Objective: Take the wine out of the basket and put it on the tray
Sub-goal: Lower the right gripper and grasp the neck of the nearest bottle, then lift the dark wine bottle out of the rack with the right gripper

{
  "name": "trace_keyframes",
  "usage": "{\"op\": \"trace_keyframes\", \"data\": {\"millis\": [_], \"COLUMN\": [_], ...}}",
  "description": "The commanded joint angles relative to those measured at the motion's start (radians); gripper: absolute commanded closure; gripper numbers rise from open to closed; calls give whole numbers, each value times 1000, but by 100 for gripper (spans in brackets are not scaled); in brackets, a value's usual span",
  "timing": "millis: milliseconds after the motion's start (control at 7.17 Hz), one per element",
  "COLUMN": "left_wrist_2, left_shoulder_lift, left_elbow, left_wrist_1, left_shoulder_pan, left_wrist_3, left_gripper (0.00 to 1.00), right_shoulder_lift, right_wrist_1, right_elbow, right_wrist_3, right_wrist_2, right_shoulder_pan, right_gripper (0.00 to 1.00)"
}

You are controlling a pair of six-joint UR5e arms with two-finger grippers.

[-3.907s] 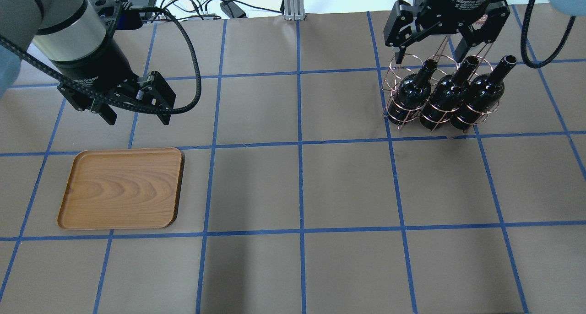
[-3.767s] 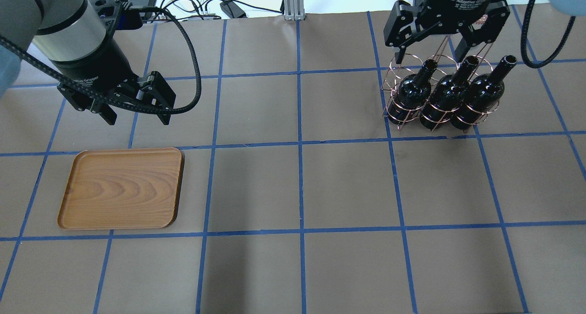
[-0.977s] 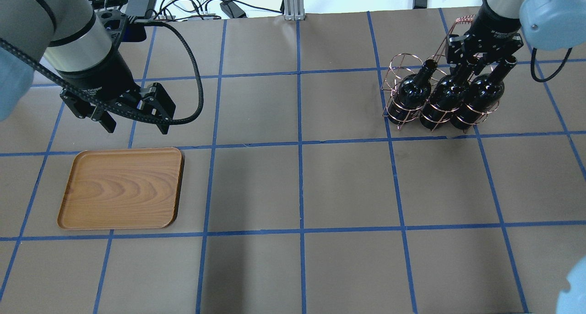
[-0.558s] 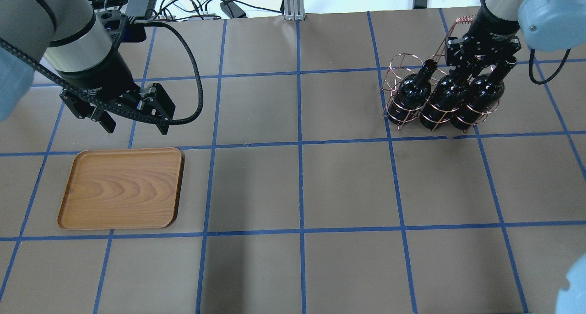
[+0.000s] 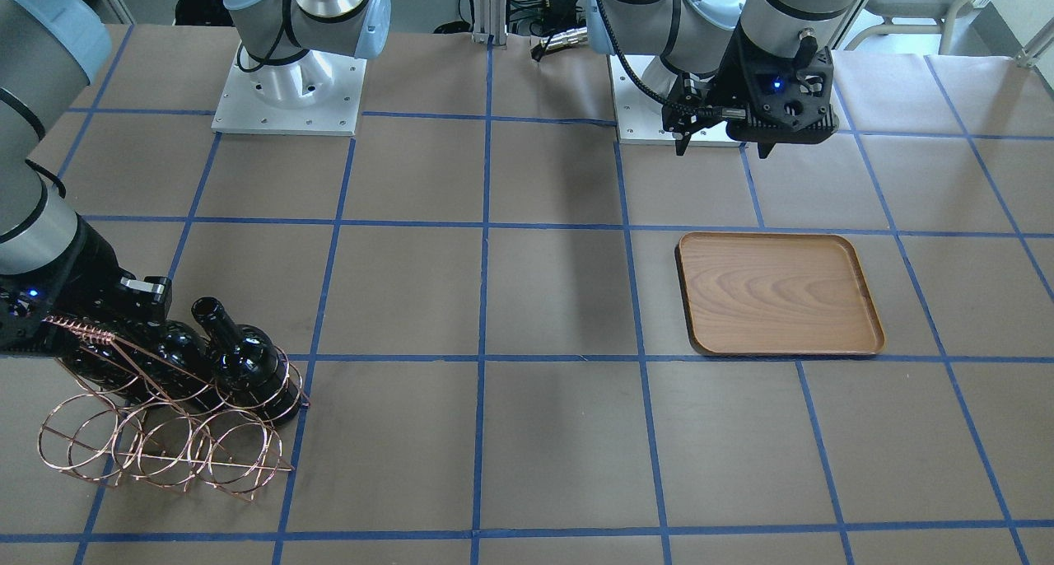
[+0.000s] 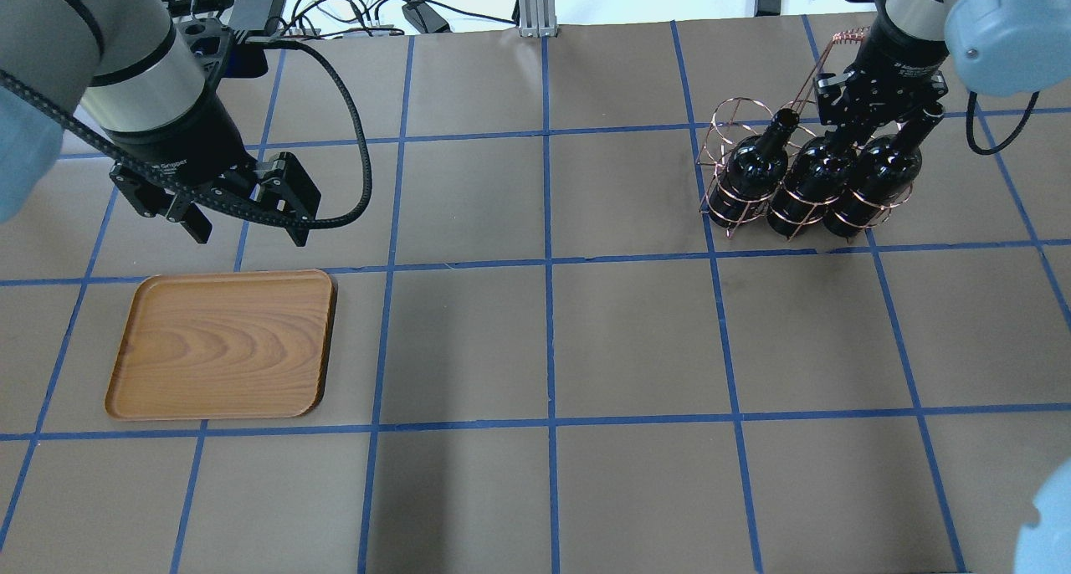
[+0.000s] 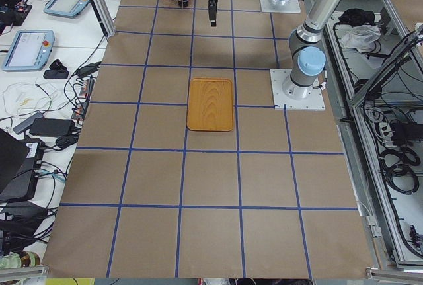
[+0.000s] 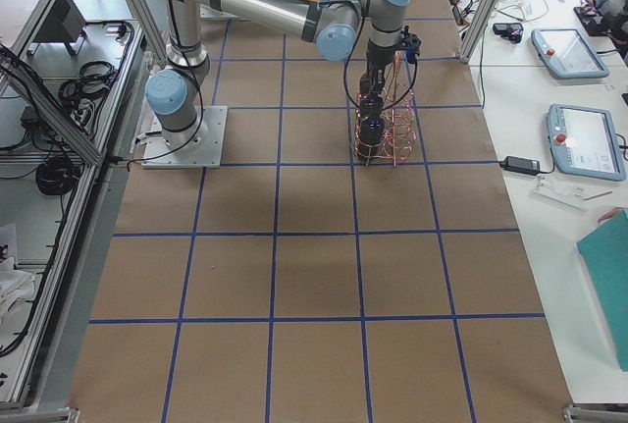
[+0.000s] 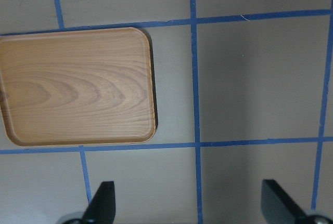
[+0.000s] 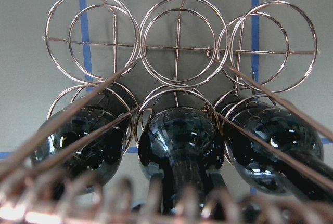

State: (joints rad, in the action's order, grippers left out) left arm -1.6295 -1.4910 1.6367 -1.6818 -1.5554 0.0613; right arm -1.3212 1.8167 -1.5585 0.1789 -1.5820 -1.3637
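Dark wine [image 6: 813, 181] upright in basket [image 10: 177, 48], tray [image 6: 222, 344] apart.

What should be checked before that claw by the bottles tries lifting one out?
1. Right claw is down at the middle bottle's neck: ok.
2. Right claw is clamped firmly on that neck: cannot tell, the fingers are blurred in the wrist view.
3. All three bottles stand upright in the basket: ok.
4. The basket's handle and its wires are clear of the lift path: cannot tell, they run close by the claw.
5. Tray is lying flat with nothing on it: ok.
6. Left claw is open and far from the bottles: ok.
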Motion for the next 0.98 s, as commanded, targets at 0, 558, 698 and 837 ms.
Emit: {"op": "trace_keyframes", "data": {"millis": [0,558,698,837], "left_wrist_2": [-1,-1,-1,-1], "left_shoulder_lift": [0,2,2,2], "left_elbow": [0,-3,-1,-1], "left_wrist_1": [1,5,5,4], "left_shoulder_pan": [0,3,1,0], "left_wrist_3": [0,0,0,0], "left_gripper": [0,0,0,0], "right_shoulder_lift": [-22,-203,-273,-294], "right_wrist_1": [-35,-478,-546,-565], "right_elbow": [29,275,273,272], "right_wrist_3": [7,-37,-139,-279], "right_wrist_2": [-12,2,1,-12], "right_shoulder_pan": [0,-15,-68,-171], "right_gripper": [100,100,100,100]}}
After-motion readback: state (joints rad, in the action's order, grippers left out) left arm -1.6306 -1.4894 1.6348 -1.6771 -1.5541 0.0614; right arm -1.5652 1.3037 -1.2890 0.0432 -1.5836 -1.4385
